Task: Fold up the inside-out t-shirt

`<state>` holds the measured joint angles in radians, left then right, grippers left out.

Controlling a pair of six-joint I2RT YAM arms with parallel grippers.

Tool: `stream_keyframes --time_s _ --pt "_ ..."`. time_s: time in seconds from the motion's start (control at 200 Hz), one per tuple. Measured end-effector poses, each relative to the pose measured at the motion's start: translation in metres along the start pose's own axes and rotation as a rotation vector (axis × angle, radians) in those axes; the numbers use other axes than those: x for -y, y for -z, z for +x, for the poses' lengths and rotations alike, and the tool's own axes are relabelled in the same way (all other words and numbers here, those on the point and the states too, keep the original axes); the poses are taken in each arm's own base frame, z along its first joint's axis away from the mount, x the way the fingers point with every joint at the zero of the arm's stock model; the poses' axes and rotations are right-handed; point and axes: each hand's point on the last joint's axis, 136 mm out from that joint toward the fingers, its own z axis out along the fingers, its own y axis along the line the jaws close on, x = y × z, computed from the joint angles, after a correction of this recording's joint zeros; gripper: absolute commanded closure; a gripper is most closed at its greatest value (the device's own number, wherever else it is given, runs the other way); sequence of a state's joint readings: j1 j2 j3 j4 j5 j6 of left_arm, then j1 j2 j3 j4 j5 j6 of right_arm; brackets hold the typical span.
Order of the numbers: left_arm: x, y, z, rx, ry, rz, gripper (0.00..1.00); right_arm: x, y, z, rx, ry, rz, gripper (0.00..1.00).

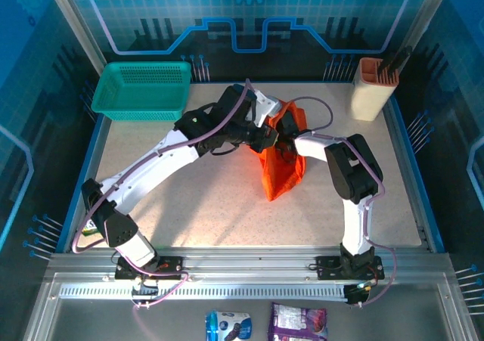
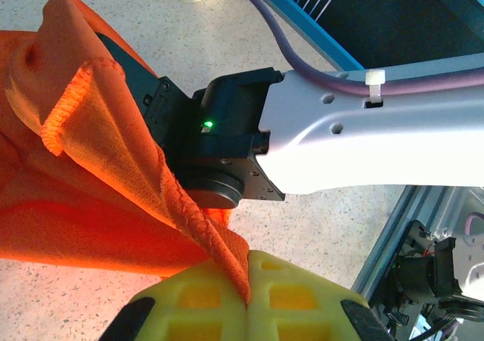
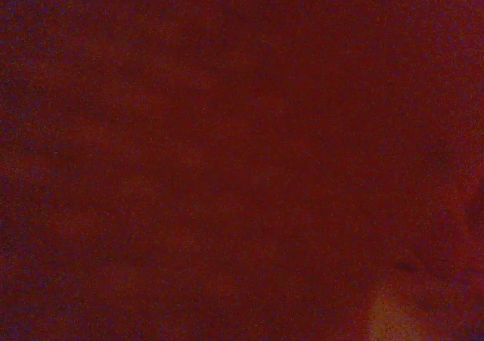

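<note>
The orange-red inside-out t-shirt hangs bunched above the middle of the table, between my two arms. My left gripper is shut, and its yellow fingertips pinch a hemmed edge of the t-shirt. From above, the left gripper sits at the upper left of the cloth. The right arm's wrist pushes into the shirt from the right, and its jaws are buried in cloth. Dark red fabric of the t-shirt lies against the right wrist camera.
A teal mesh basket stands at the back left. A beige holder stands at the back right. Two packets lie in front of the rail, off the table. The table has a raised blue border.
</note>
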<state>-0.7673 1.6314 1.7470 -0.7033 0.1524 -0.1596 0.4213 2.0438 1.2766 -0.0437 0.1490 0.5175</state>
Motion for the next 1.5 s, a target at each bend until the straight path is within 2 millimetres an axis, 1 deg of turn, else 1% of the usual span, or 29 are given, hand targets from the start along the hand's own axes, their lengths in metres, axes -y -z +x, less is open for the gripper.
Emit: stream_keyframes --time_s 0.06,0.11,0.21,0.295,0.355,0.425,0.535,0.635,0.725,0.785,0.916,1.006,1.096,1.206,1.291,1.391,1.461,1.501 --pt "-0.001 0.000 0.000 0.001 0.000 -0.006 1.00 0.002 0.000 0.004 -0.015 0.019 0.007 0.69" --pt "-0.002 0.000 0.000 0.003 0.000 -0.017 1.00 0.003 0.000 0.007 -0.026 0.025 0.014 0.79" --pt "-0.009 0.001 -0.002 0.011 0.014 -0.043 1.00 0.004 0.008 0.016 -0.045 0.062 0.023 0.92" --pt "-0.020 0.003 -0.006 0.021 0.054 -0.064 1.00 0.000 0.027 0.033 -0.081 0.112 0.021 1.00" --pt "-0.034 0.005 -0.009 0.031 0.094 -0.085 1.00 -0.005 0.044 0.045 -0.104 0.139 0.009 1.00" --pt "-0.053 0.007 -0.014 0.046 0.147 -0.116 1.00 -0.015 0.069 0.053 -0.117 0.171 -0.019 1.00" --pt "-0.093 0.010 -0.019 0.068 0.240 -0.176 1.00 -0.033 0.111 0.053 -0.096 0.205 -0.087 1.00" --pt "-0.129 0.010 -0.016 0.074 0.316 -0.227 1.00 -0.046 0.149 0.051 -0.064 0.230 -0.157 1.00" --pt "-0.160 0.009 0.000 0.060 0.382 -0.271 1.00 -0.053 0.182 0.051 -0.038 0.247 -0.206 1.00" --pt "-0.180 0.005 0.017 0.036 0.435 -0.297 1.00 -0.055 0.202 0.049 -0.014 0.250 -0.231 1.00" --pt "-0.212 -0.002 0.053 -0.010 0.530 -0.327 1.00 -0.059 0.241 0.039 0.055 0.254 -0.287 1.00" --pt "-0.226 -0.008 0.076 -0.033 0.592 -0.329 1.00 -0.067 0.265 0.030 0.095 0.246 -0.348 1.00" --pt "-0.237 -0.014 0.098 -0.051 0.648 -0.326 1.00 -0.080 0.288 0.016 0.141 0.230 -0.434 1.00" --pt "-0.250 -0.016 0.117 -0.052 0.715 -0.324 1.00 -0.097 0.318 -0.006 0.215 0.216 -0.531 1.00" --pt "-0.263 -0.017 0.130 -0.036 0.774 -0.314 1.00 -0.106 0.341 -0.020 0.278 0.214 -0.587 1.00" --pt "-0.277 -0.014 0.150 -0.011 0.860 -0.294 1.00 -0.105 0.363 -0.031 0.343 0.207 -0.608 1.00" --pt "-0.284 -0.007 0.162 0.009 0.922 -0.279 1.00 -0.096 0.372 -0.036 0.382 0.193 -0.585 1.00" --pt "-0.288 -0.001 0.166 0.029 0.949 -0.273 1.00 -0.087 0.375 -0.039 0.402 0.178 -0.551 1.00"
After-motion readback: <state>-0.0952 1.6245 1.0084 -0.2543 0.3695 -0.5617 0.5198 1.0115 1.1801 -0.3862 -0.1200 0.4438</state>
